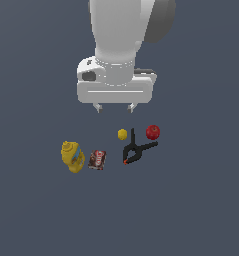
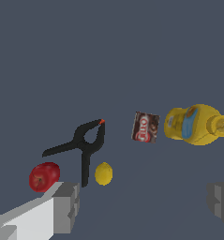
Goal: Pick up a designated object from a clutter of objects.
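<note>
My jaws [image 1: 114, 107] hang wide open and empty above the table [image 1: 201, 200]. The lemon [image 1: 122, 134] lies just below them, beside the black clamp [image 1: 136, 150], the apple [image 1: 153, 132] beyond.

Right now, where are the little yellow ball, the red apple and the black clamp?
little yellow ball [image 1: 122, 134], exterior view, its middle.
red apple [image 1: 153, 132], exterior view, its middle.
black clamp [image 1: 134, 152], exterior view, where its arms cross.
</note>
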Motion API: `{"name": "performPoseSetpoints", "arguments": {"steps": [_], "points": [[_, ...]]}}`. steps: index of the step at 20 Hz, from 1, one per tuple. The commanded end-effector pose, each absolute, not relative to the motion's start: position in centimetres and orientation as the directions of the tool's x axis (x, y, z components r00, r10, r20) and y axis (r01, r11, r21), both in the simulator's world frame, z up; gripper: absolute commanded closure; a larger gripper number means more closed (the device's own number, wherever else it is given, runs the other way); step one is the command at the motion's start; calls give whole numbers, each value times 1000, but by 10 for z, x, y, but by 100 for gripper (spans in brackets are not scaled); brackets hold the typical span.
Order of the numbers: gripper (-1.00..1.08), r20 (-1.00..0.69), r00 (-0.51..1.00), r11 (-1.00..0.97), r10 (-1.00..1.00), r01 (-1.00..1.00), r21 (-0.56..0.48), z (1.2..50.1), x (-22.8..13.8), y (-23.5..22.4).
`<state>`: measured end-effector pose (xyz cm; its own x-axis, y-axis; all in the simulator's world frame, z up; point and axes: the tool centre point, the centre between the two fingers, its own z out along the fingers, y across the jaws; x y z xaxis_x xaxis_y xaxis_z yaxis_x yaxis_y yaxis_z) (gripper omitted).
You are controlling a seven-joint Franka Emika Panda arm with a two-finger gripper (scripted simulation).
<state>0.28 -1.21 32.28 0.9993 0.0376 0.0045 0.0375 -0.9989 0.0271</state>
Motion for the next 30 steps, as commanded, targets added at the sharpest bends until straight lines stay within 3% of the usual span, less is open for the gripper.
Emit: {"name": "performPoseSetpoints", "arguments": {"steps": [1,18,30], "points": [[-92,5,999,-999,38,37,27,323,3,-12],[-92,45,997,-997,64,62,47,334,8,3],[-92,27,981,-980,192,190,57,272,-1,2]]}}
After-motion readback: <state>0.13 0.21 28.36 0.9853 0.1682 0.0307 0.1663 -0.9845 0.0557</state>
